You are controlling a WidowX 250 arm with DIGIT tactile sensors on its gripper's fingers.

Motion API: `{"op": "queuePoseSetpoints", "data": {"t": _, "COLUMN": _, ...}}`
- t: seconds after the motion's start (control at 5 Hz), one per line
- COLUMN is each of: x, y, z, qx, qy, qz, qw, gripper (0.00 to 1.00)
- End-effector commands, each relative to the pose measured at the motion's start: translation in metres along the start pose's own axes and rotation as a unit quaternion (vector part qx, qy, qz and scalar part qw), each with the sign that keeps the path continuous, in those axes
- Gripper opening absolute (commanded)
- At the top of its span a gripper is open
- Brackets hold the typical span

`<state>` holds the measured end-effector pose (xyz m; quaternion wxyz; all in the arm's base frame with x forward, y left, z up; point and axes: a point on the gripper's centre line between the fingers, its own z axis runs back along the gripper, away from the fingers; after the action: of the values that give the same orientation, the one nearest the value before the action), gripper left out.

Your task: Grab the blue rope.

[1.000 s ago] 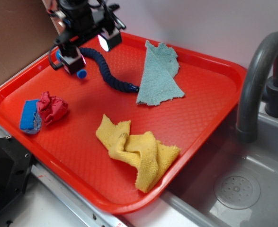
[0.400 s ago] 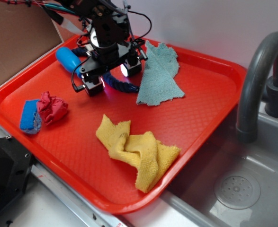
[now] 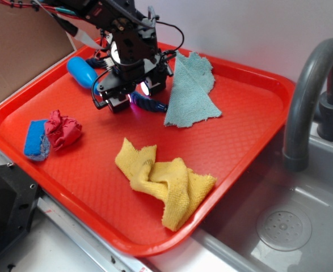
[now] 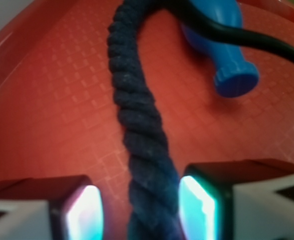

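Note:
The blue rope (image 4: 136,115) is a thick, dark navy twisted rope lying on the red tray (image 3: 234,141). In the exterior view its end (image 3: 153,105) shows beside the teal cloth (image 3: 190,90), and another part behind the blue toy; the middle is hidden under the arm. My gripper (image 3: 133,97) is down low over the rope at the tray's back left. In the wrist view the gripper (image 4: 141,210) is open with the rope running between its two fingers. The rope lies close to the right finger (image 4: 199,205), with a gap to the left finger.
A bright blue bottle-shaped toy (image 3: 82,71) lies just left of the gripper, also in the wrist view (image 4: 222,50). A red crumpled cloth (image 3: 62,129) and a small blue sponge (image 3: 36,138) sit front left. A yellow cloth (image 3: 163,181) lies in front. A sink and grey faucet (image 3: 311,90) stand right.
The gripper has come down over the rope's end part. The blue toy is now uncovered.

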<state>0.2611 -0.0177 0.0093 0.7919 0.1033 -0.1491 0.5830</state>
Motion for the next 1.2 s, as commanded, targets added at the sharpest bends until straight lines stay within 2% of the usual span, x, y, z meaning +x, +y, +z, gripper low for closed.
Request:
{"op": "queuePoseSetpoints", "data": {"t": 0.0, "x": 0.006, "y": 0.023, "z": -0.003, "qx": 0.005, "qy": 0.002, "qz": 0.021, "qw": 1.000, "gripper": 0.00}}
{"op": "queuePoseSetpoints", "data": {"t": 0.2, "x": 0.023, "y": 0.023, "z": 0.012, "qx": -0.019, "qy": 0.009, "qz": -0.006, "qw": 1.000, "gripper": 0.00}}
{"op": "queuePoseSetpoints", "data": {"t": 0.4, "x": 0.053, "y": 0.018, "z": 0.051, "qx": -0.071, "qy": 0.070, "qz": -0.118, "qw": 0.988, "gripper": 0.00}}
{"op": "queuePoseSetpoints", "data": {"t": 0.6, "x": 0.079, "y": 0.012, "z": 0.092, "qx": -0.132, "qy": 0.117, "qz": -0.216, "qw": 0.960, "gripper": 0.00}}
{"op": "queuePoseSetpoints", "data": {"t": 0.8, "x": 0.087, "y": 0.010, "z": 0.141, "qx": -0.188, "qy": 0.142, "qz": -0.322, "qw": 0.917, "gripper": 0.00}}
{"op": "queuePoseSetpoints", "data": {"t": 1.0, "x": 0.090, "y": 0.024, "z": 0.184, "qx": -0.230, "qy": 0.141, "qz": -0.399, "qw": 0.876, "gripper": 0.00}}
